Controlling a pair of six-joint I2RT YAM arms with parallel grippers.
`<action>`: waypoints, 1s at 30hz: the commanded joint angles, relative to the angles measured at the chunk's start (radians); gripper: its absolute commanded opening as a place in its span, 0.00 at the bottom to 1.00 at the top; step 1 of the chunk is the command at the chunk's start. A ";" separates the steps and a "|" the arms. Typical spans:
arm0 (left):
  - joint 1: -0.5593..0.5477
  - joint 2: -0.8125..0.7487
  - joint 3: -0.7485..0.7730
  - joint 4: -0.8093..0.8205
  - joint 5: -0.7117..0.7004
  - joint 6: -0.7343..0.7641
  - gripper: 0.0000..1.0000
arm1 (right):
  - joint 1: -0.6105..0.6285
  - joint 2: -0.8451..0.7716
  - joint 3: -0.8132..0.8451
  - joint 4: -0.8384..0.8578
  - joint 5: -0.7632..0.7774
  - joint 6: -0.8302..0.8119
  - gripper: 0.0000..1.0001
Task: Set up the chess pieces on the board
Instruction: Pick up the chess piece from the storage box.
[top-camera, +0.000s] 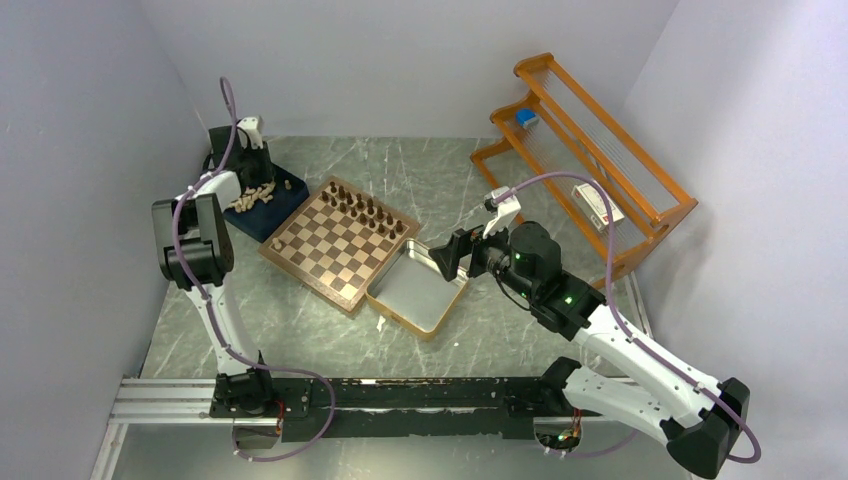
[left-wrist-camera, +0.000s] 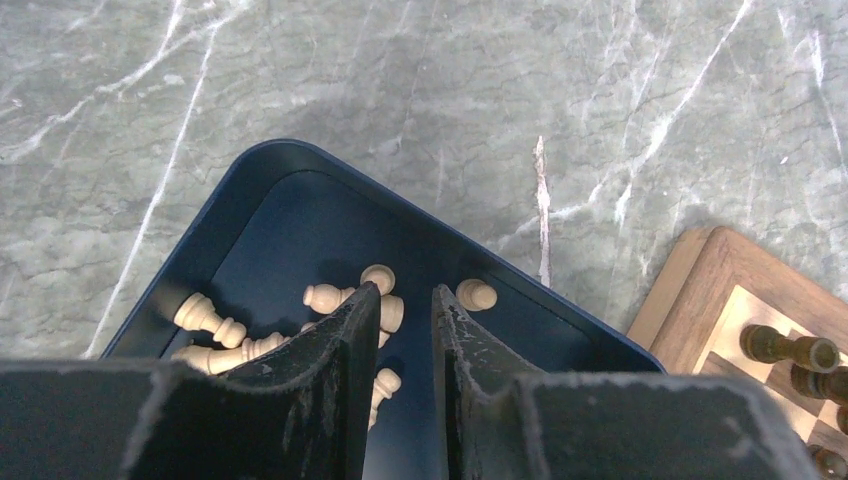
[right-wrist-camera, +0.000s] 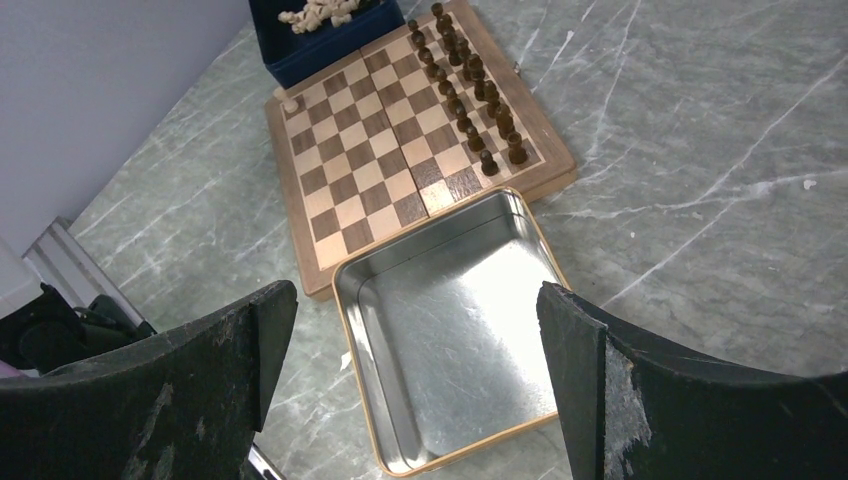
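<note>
Left gripper (left-wrist-camera: 405, 293) sits low over the navy tray (left-wrist-camera: 300, 152), jaws a narrow slit apart with nothing spanning them. The nearest pale pawn (left-wrist-camera: 386, 300) stands upright just beyond one finger's outer edge, just off the gap. Its long axis runs upright, head up. Left arm is far nearer. Right gripper (right-wrist-camera: 418, 300) hangs over the tin (right-wrist-camera: 350, 300), jaws wide and empty. The board (top-camera: 335, 262) has 2 rows of dark pieces (top-camera: 365, 210) set and 1 pale corner piece (right-wrist-camera: 290, 103).
</note>
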 joint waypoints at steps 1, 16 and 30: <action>0.009 0.041 0.037 0.035 0.038 0.029 0.31 | -0.005 -0.008 0.033 0.022 0.014 -0.014 0.95; 0.010 0.081 0.033 0.066 -0.005 0.034 0.36 | -0.005 -0.004 0.037 0.019 0.028 -0.023 0.95; 0.010 0.125 0.056 0.075 -0.006 0.036 0.40 | -0.005 0.014 0.036 0.028 0.028 -0.023 0.95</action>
